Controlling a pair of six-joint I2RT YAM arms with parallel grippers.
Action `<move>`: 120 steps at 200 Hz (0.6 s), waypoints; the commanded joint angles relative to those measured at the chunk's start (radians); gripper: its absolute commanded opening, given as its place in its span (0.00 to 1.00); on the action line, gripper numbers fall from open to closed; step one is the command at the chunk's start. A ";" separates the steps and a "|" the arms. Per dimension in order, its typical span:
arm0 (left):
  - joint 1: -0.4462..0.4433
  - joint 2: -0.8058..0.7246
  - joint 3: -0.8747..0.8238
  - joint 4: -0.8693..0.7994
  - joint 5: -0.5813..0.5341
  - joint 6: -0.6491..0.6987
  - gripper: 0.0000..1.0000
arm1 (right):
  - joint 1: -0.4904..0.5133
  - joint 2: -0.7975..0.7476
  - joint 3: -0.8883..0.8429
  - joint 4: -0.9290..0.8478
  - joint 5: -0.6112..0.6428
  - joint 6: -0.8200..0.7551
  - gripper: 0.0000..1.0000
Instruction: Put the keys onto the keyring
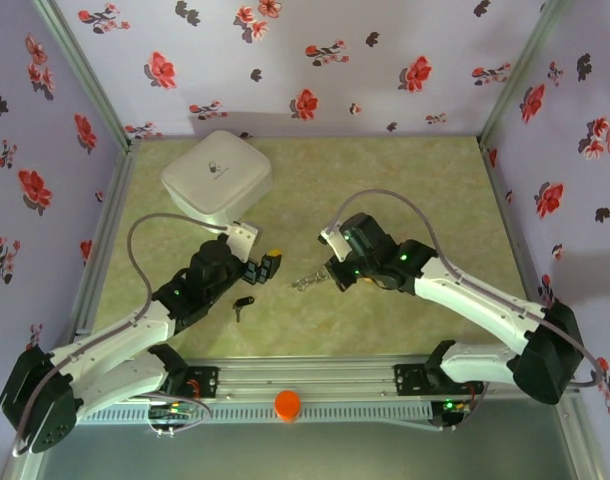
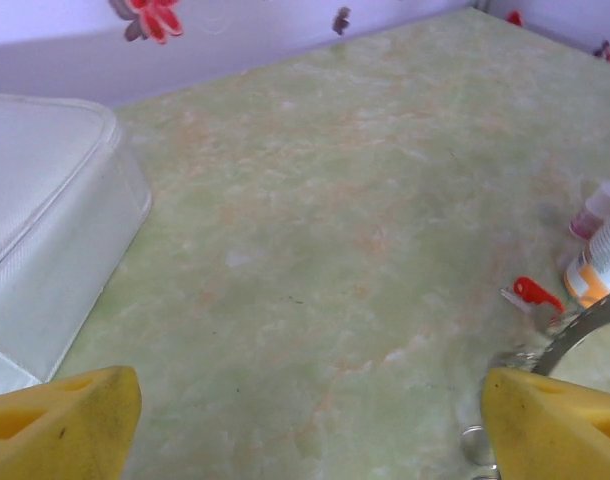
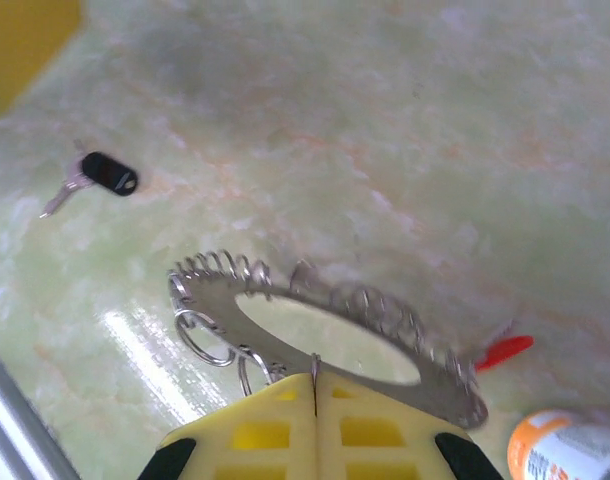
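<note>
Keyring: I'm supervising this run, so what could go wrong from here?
The right gripper pinches the keyring only at its rim, so it may twist or slip under a key's push. The black key lies flat; the open left gripper might shove it rather than lift it. The red key sits near the pill bottle, which could get knocked.

Open green marbled tabletop (image 1: 425, 190) far and right, white rounded square box (image 1: 217, 175) filling the far left corner, flat grey coiled-rim keyring (image 3: 207, 296) pinched in the right gripper (image 3: 315, 385) mid-table, small black-headed key (image 1: 243, 304) near left.
</note>
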 commanded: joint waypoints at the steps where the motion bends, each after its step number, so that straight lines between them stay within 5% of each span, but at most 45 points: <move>1: 0.016 0.009 0.006 0.033 0.131 0.172 0.87 | -0.023 -0.014 0.032 0.072 -0.171 -0.156 0.00; 54: 0.016 0.050 0.012 0.138 0.467 0.225 0.76 | -0.046 -0.030 0.001 0.140 -0.375 -0.347 0.00; 120: 0.007 0.122 -0.062 0.324 0.755 0.224 0.55 | -0.048 -0.044 -0.045 0.183 -0.470 -0.458 0.00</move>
